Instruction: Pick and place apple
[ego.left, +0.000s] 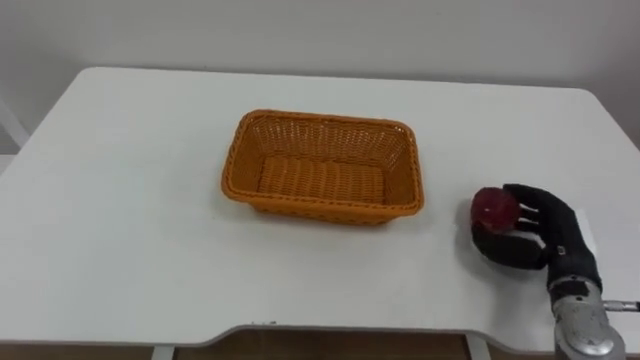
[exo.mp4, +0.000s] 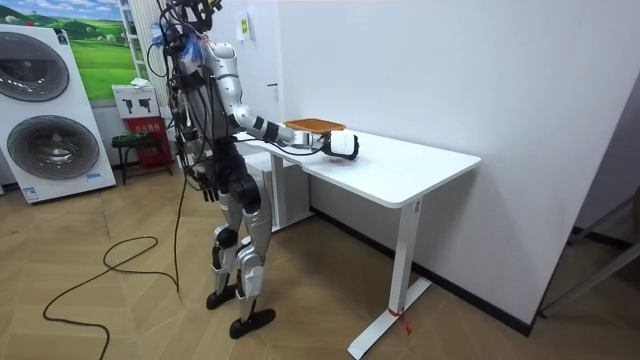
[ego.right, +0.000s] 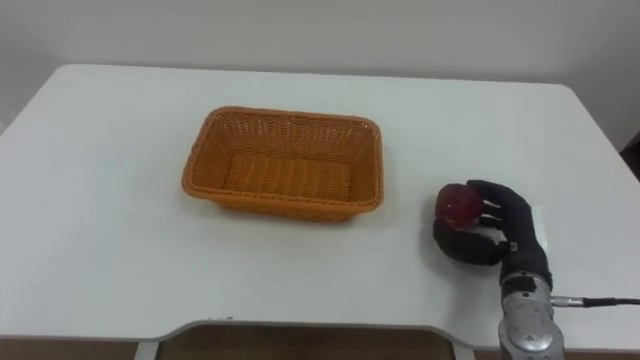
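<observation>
**Left eye view.** Your right hand comes in from the lower right, and its fingers are curled round the apple. The thumb is low on the near side and the fingers wrap over the top. You cannot tell whether the apple rests on the bench or sits just off it. It is in the bench's right part, and the hand has clear margin to the front edge and to the right edge. The basket stands mid-bench with its mouth up and its long sides running left to right. A strip of bare bench lies between the basket's right wall and the apple, so the two are apart. The left part of the bench is wide and bare out to the rounded corner, and a broad band stays free behind the basket up to the far edge by the wall.

**Right eye view.** The layout is the same. The apple is at the fingertips, right of the basket and slightly nearer to you than its front rim. The forearm crosses the front edge below the hand.

**Room view.** You stand upright on the wood floor at the bench's long front side, on the room view's left, with your right arm stretched out over the top. The hand is just beside the basket. The bench's long far side runs along the white wall. The floor on the camera's side is open, and the washing machines are well apart behind you.
</observation>
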